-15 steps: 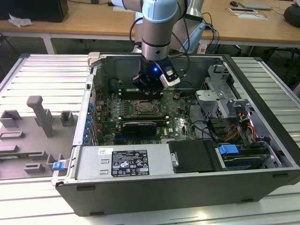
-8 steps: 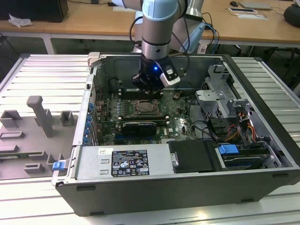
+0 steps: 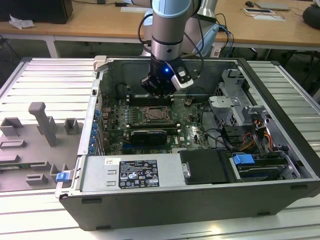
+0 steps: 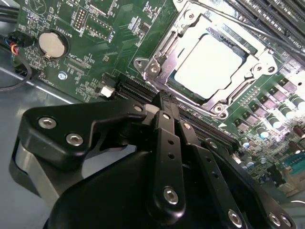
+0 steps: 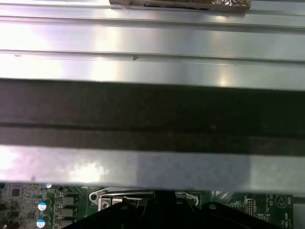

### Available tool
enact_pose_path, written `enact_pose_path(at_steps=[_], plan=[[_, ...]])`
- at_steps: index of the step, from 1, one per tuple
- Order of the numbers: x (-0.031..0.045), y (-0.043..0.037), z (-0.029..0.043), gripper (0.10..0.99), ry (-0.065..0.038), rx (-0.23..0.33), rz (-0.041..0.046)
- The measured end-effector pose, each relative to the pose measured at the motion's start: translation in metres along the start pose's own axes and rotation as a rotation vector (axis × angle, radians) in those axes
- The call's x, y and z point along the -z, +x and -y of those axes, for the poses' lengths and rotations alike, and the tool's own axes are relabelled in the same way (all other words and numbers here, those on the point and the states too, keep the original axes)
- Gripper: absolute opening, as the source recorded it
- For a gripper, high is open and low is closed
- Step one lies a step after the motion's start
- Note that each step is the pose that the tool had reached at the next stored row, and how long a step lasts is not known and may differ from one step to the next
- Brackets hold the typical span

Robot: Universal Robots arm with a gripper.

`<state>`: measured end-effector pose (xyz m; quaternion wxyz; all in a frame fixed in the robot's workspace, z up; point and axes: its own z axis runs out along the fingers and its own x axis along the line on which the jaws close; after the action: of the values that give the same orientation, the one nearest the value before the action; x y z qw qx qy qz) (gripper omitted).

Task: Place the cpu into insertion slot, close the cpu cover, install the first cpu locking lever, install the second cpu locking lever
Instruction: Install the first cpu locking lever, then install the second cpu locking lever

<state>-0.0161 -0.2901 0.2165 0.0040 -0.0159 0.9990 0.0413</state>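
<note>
The cpu (image 4: 207,64), a pale silver square, lies in the insertion slot (image 4: 157,64) on the green board. The cpu cover (image 4: 245,71), a silver frame with a cut-out centre, lies flat around it. A thin metal lever (image 4: 164,45) runs along one side of the socket. My gripper (image 4: 162,100) hangs just above the board beside a corner of the socket, its black fingers (image 4: 164,143) pressed together with nothing between them. In the exterior view the gripper (image 3: 160,92) is inside the open computer case, just behind the insertion slot (image 3: 152,116).
Long black memory slots (image 3: 150,98) lie behind the socket and a black ribbed card (image 3: 148,135) in front. The case walls (image 3: 100,90), drive cage (image 3: 235,107), cables (image 3: 220,137) and power supply (image 3: 130,172) hem the board in. A coin battery (image 4: 51,44) sits nearby.
</note>
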Motion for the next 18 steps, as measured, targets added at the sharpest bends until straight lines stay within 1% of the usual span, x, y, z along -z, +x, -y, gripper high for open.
enact_pose_path(at_steps=[11,18], plan=[[0.0004,0.0001,0.0046,0.106,0.000,0.000,0.0000],[0.0010,0.0004,0.0117,0.106,0.000,0.000,0.0000]])
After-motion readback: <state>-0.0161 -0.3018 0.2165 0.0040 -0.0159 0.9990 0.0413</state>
